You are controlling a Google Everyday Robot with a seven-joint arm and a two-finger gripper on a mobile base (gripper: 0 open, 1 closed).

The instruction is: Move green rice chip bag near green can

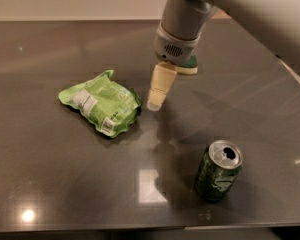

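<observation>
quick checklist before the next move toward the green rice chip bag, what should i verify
1. Green rice chip bag lies free on the table, nothing on it: ok.
2. Pincer centred over the bag: not ok, it is just off the bag's right edge.
3. Pincer height above the table: cannot tell.
4. Green can upright, near the front right: ok.
5. Bare table between bag and can: ok.
6. Sponge off that path, behind the arm: ok.
</observation>
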